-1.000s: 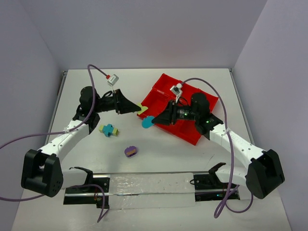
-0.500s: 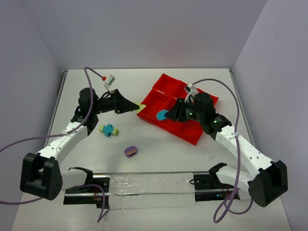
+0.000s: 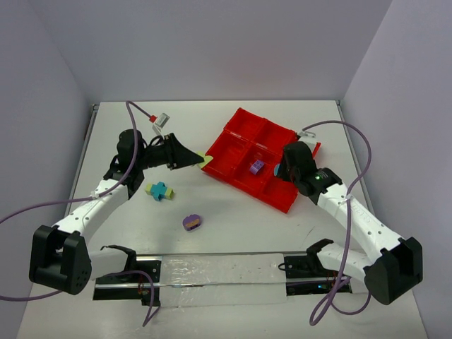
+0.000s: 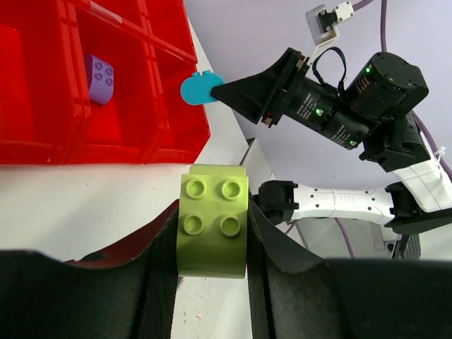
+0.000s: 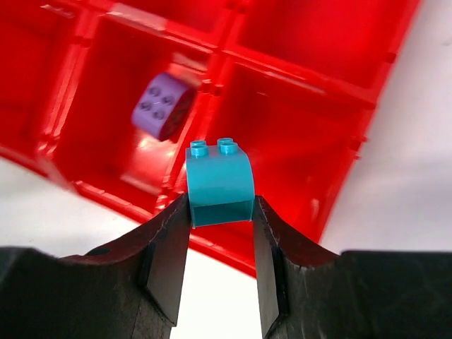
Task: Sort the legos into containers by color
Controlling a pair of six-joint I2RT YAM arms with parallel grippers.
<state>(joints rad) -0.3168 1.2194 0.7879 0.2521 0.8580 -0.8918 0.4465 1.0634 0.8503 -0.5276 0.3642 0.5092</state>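
My left gripper is shut on a yellow-green lego just off the left edge of the red tray of containers. The left wrist view shows this lego pinched between both fingers beside the tray. My right gripper hangs over the tray's right side, shut on a teal lego above a container. A purple lego lies in a middle container. A teal-and-yellow stack and a purple-and-yellow stack lie on the table.
The white table is walled at the back and on both sides. A silver rail with black brackets runs along the near edge between the arm bases. Purple cables loop above both wrists.
My right gripper has carried the teal lego rightward, from the tray's left edge to over its right side. The purple lego in the tray has come into view. The left gripper has barely moved.
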